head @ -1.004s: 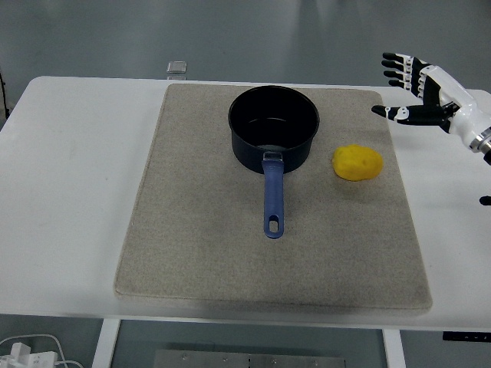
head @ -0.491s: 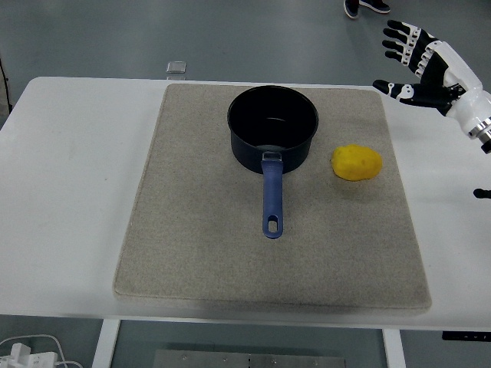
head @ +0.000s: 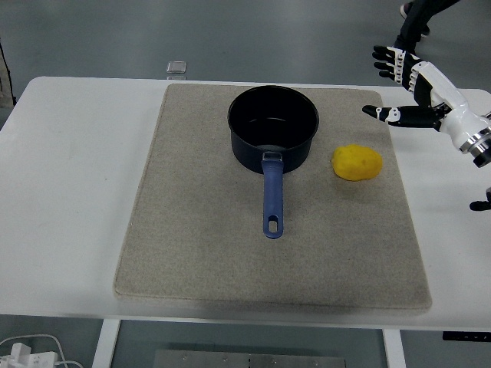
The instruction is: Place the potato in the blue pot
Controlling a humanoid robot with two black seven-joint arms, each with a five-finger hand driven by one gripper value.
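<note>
The right hand (head: 410,84) has moved a little to the left in the upper right of the frame, and its thumb now reaches over the mat's (head: 192,230) top right corner. A person's legs (head: 418,19) have walked in at the top right.

My white bench (head: 69,176) stretches wide in front of me, rounded at its far corners. A big beige mat (head: 199,253) lies flat across its middle, reaching nearly to the near edge. On that mat sit the blue pot (head: 273,136), handle pointing toward me, and the yellow potato (head: 357,162) just beside it on the right, not touching.
</note>
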